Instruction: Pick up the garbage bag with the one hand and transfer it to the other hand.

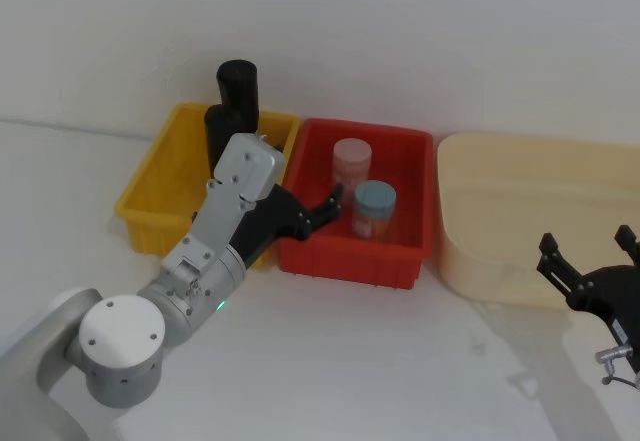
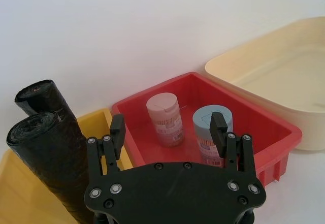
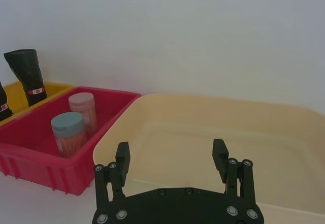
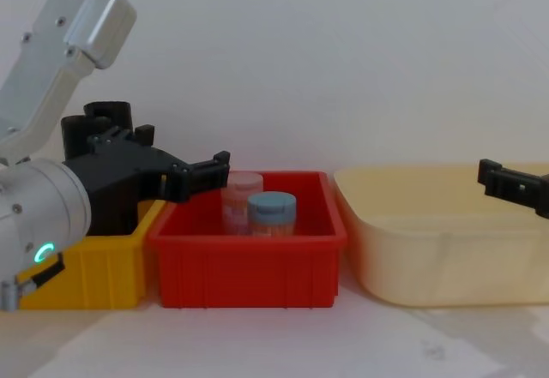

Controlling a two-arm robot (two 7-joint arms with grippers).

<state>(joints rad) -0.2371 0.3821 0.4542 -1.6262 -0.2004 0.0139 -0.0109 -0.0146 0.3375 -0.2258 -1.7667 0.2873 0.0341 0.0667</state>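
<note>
The garbage bag (image 1: 238, 83), a thick black roll, stands upright at the back of the yellow bin (image 1: 150, 196); in the right wrist view it (image 2: 43, 98) has a small red mark low down. A second black roll (image 1: 221, 126) stands just in front of it. My left gripper (image 1: 318, 209), on the green-ringed arm, hangs open over the wall between the yellow and red bins, to the right of both rolls and touching neither. Its fingers (image 2: 218, 127) hold nothing. My right gripper (image 1: 587, 239) hovers open and empty above the cream tub's front right.
The red bin (image 1: 400, 256) holds a pink-lidded jar (image 1: 351, 161) and a blue-lidded jar (image 1: 374, 208), close under the left gripper's fingers. A large cream tub (image 1: 500, 211) stands to the right. A white wall runs behind the bins. Bare table lies in front.
</note>
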